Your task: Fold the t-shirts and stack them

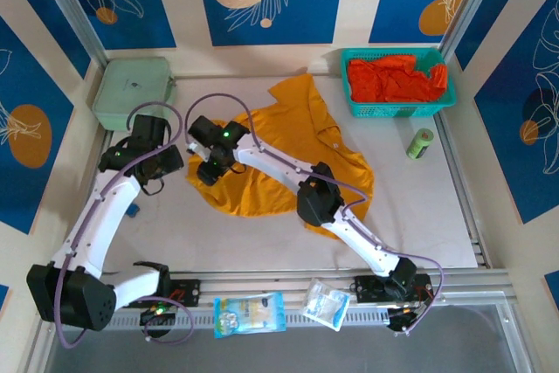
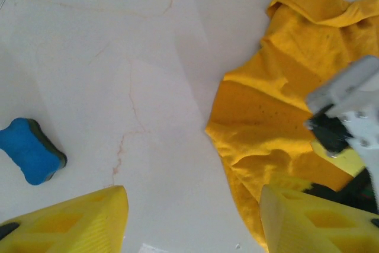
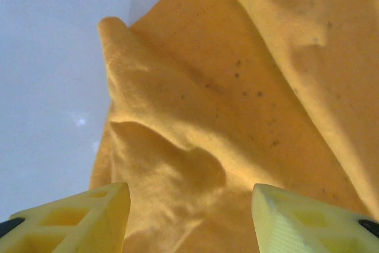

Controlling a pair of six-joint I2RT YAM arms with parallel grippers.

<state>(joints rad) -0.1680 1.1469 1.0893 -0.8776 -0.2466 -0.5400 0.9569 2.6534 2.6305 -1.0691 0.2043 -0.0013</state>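
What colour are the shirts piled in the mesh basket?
Bright red-orange shirts, seen best in the top external view, heaped inside the teal basket.

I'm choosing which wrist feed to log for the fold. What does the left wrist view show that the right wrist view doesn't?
Left wrist view: a blue sponge on the bare table, the wavy edge of the mustard-yellow t-shirt, and the white-and-black end of the right arm over the cloth. Right wrist view: a close look at a stitched hem line and dark specks in the fabric. Both: that t-shirt, the pale table, and yellow fingers standing apart with nothing between them, on the left gripper and the right gripper.
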